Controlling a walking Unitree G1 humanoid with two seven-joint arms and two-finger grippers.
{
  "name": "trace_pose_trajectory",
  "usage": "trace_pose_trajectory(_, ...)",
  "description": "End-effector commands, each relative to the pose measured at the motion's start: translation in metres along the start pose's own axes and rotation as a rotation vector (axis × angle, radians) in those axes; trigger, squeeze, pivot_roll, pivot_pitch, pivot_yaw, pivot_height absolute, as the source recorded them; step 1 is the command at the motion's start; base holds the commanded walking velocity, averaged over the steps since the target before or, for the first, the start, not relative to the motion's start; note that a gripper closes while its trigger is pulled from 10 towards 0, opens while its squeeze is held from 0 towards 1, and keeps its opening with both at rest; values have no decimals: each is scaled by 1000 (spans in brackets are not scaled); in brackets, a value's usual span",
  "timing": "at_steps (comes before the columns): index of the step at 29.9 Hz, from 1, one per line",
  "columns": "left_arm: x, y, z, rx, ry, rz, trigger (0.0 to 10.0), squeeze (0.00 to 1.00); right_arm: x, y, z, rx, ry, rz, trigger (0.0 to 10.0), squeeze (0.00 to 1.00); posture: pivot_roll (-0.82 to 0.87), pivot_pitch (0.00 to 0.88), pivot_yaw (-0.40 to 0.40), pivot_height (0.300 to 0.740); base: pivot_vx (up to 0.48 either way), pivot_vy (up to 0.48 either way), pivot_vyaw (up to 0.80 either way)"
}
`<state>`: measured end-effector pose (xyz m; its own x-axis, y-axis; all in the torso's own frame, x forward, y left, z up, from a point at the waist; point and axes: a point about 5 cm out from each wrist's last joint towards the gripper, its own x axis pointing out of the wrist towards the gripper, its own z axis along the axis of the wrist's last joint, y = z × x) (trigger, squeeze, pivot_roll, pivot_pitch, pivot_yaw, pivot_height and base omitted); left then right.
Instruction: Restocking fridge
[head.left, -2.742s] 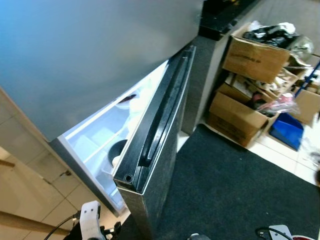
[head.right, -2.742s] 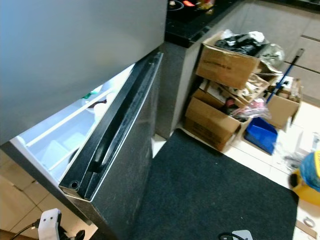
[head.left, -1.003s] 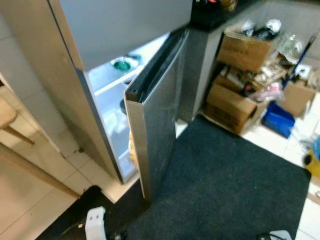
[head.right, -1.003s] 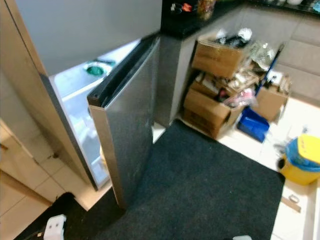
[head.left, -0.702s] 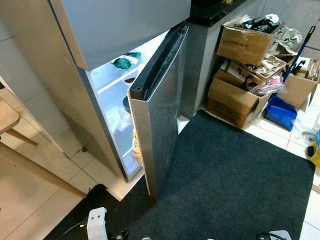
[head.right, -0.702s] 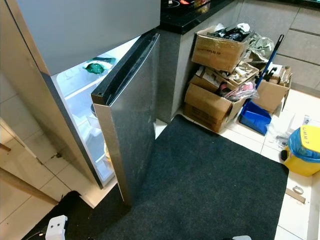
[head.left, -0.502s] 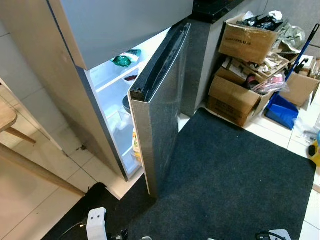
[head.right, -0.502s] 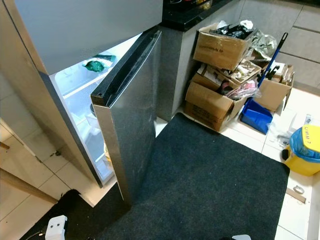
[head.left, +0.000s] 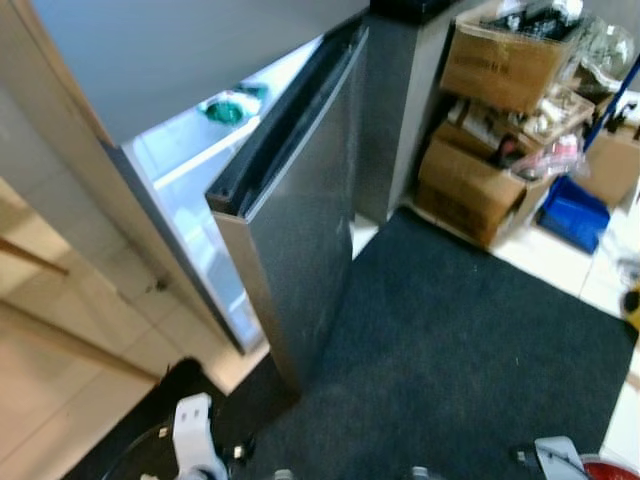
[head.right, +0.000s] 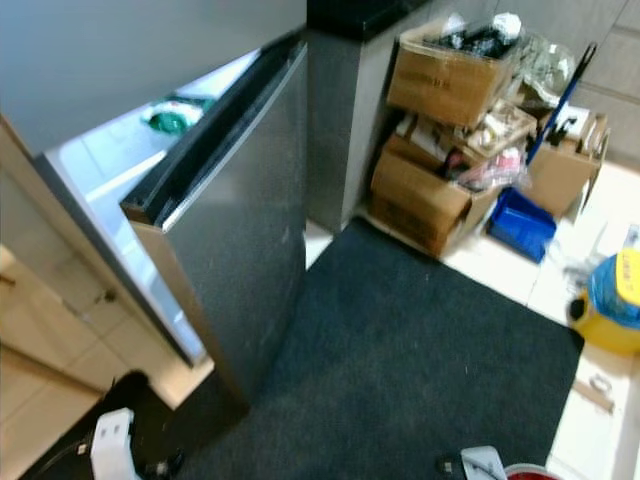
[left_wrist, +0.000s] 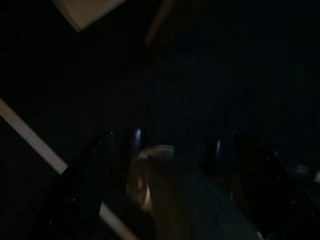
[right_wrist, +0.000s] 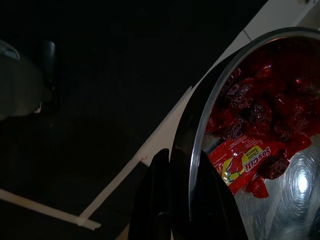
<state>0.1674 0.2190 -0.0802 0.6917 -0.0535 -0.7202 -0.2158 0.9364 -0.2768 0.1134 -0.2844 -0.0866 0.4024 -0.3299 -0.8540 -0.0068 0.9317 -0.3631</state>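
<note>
The right hand (right_wrist: 182, 200) is closed on the rim of a metal bowl (right_wrist: 200, 130) of red sachets (right_wrist: 245, 160) reading "Sos Cili". The left hand's (left_wrist: 170, 155) fingers stand apart, holding nothing. The fridge door (head.left: 290, 210) is open as before; the view is now closer and blurred.

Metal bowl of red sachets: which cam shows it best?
Right wrist view. The right gripper is shut on the metal bowl at its rim, with the red sachets inside sharp enough to read a label. The right eye view catches just a red sliver at the bottom edge; the left eye view likewise.
</note>
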Motion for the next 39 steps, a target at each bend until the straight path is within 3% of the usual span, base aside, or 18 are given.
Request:
trace_pose_trajectory(1,-1,5,4,-29,-35,26,10000,0,-1,1,-10,-7,27,4,10000,0,-34,98,-6,740,0,0,0)
trace_pose_trajectory(3,2,10,30,-94,-148,54,10000,0,-2,0,-11,-10,28,5,10000,0,-35,99,-8,740,0,0,0)
trace_pose_trajectory(5,2,10,30,-94,-148,54,10000,0,-2,0,-11,-10,28,5,10000,0,-35,99,-8,740,0,0,0)
trace_pose_trajectory(9,3,15,59,-164,-267,72,10000,0,-2,-1,-10,-13,26,4,10000,0,-36,98,-8,740,0,0,0)
trace_pose_trajectory(10,2,18,87,-226,-379,59,6863,0,-2,-1,-10,-15,25,4,10000,0,-35,100,-8,740,0,0,0)
trace_pose_trajectory(11,2,18,87,-226,-379,59,6863,0,-2,-1,-10,-15,25,4,10000,0,-35,100,-8,740,0,0,0)
trace_pose_trajectory(12,1,19,113,-277,-475,38,0,0,-2,-1,-11,-17,25,4,10000,0,-36,101,-8,740,0,0,0)
trace_pose_trajectory(14,-2,4,168,-367,-672,-112,0,0,-2,-1,-12,-20,27,6,10000,0,-39,107,-4,740,0,0,0)
trace_pose_trajectory(16,-3,-2,181,-382,-714,-159,0,0,-2,0,-12,-20,28,6,10000,0,-39,107,-4,740,0,0,0)
trace_pose_trajectory(19,-5,-32,213,-425,-812,-348,0,0,-3,2,-17,-20,36,9,10000,0,-40,116,0,740,0,0,0)
trace_pose_trajectory(23,-5,-51,224,-444,-840,-475,0,0,-3,2,-18,-20,40,11,10000,0,-41,119,0,740,0,0,0)
trace_pose_trajectory(24,-6,-75,231,-435,-841,-612,1765,0,-3,3,-20,-20,43,13,10000,0,-40,126,1,740,0,0,0)
trace_pose_trajectory(25,-7,-93,235,-426,-841,-716,10000,0,-4,4,-21,-20,46,14,10000,0,-40,126,1,740,0,0,0)
trace_pose_trajectory(26,-7,-117,237,-406,-827,-821,10000,0,-4,4,-22,-19,47,15,10000,0,-40,126,1,740,0,0,0)
trace_pose_trajectory(28,-7,-119,237,-404,-824,-829,10000,0,-4,4,-22,-19,47,15,10000,0,-40,126,1,740,0,0,0)
trace_pose_trajectory(33,2,-147,214,-355,-705,-887,10000,0,-3,3,-19,-15,40,11,10000,0,-43,128,3,740,0,0,0)
trace_pose_trajectory(37,4,-196,162,-302,-503,-1116,10000,0,-4,3,-21,-13,44,8,10000,0,-45,126,3,740,0,0,0)
trace_pose_trajectory(39,0,-208,151,-281,-459,-1190,10000,0,-4,3,-21,-13,44,8,10000,0,-45,126,3,740,0,0,0)
